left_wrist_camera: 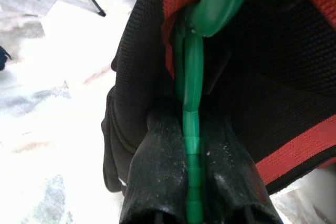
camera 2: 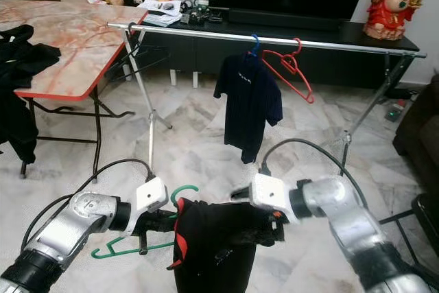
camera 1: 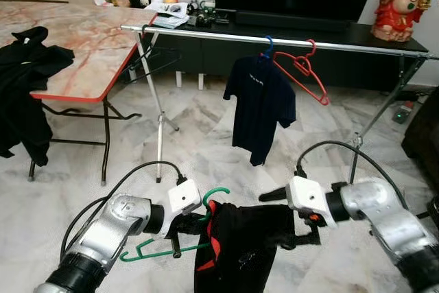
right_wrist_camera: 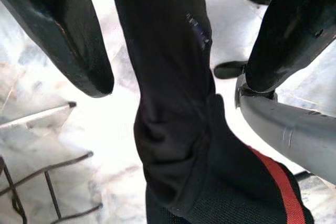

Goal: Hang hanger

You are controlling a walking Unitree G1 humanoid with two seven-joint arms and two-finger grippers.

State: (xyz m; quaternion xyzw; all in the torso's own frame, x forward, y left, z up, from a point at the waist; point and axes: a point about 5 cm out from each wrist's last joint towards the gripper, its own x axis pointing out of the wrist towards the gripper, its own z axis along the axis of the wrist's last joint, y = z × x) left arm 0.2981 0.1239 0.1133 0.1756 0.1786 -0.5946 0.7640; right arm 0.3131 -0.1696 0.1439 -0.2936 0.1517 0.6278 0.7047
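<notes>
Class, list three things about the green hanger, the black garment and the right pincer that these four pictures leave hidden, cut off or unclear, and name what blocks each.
1. Green hanger, left eye view: its right shoulder is hidden under the black garment.
2. Black garment, both eye views: its lower part is cut off by the bottom edge.
3. Right pincer, right wrist view: fingers apart around the garment, but contact is unclear; in the eye views the cloth covers the lower tip.
4. Left pincer, left wrist view: shut on the hanger's wire.
</notes>
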